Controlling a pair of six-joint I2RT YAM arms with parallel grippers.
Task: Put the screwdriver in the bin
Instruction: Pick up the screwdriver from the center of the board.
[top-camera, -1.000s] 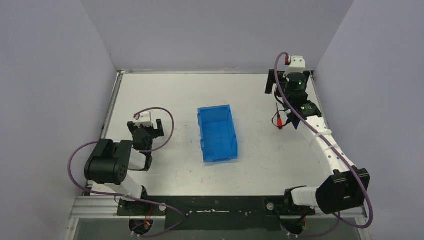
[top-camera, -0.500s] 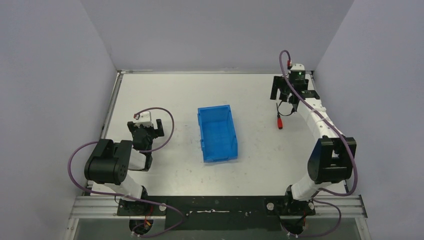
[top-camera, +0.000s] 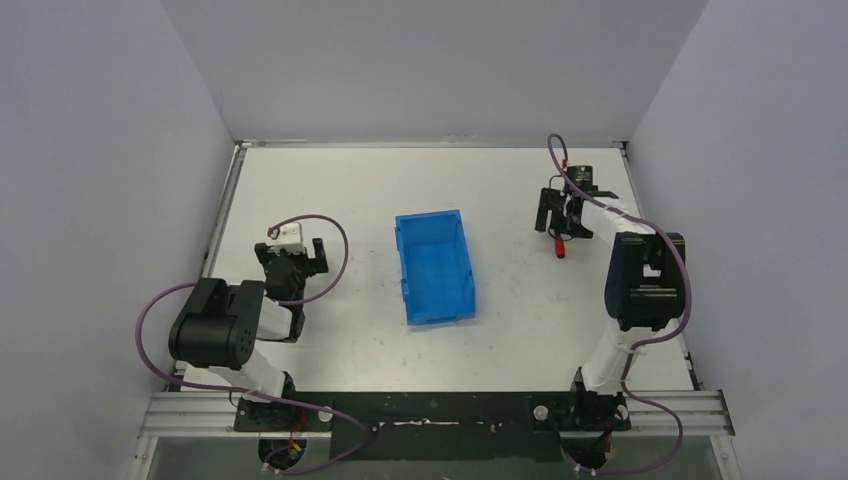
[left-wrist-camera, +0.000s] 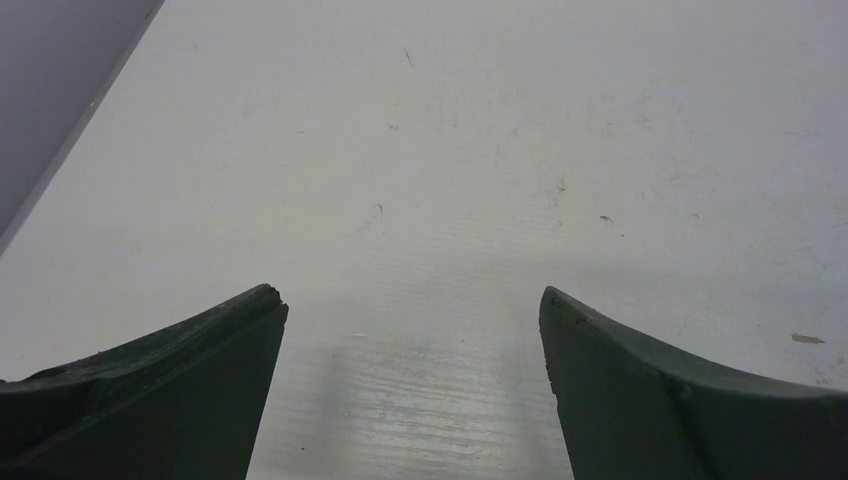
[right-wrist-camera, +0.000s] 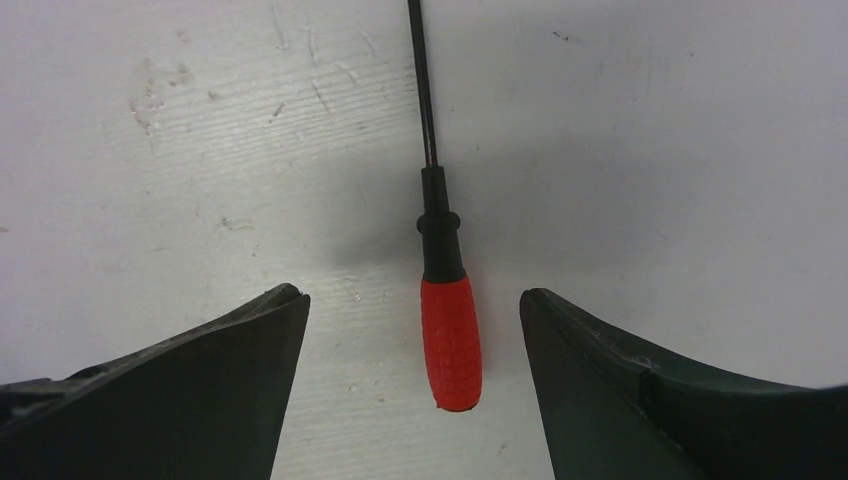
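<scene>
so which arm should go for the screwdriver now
Right. The right pincer is open and straddles the screwdriver, one finger on either side of its red handle. The left pincer sits on the other side of the bin, and the screwdriver is not in its wrist view.

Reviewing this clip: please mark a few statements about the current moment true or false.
1. The screwdriver lies on the table between the open fingers of the right claw. True.
2. The bin holds the screwdriver. False: it is empty.
3. The left claw is shut. False: it is open above the table.
4. The screwdriver's handle is red. True.
</scene>
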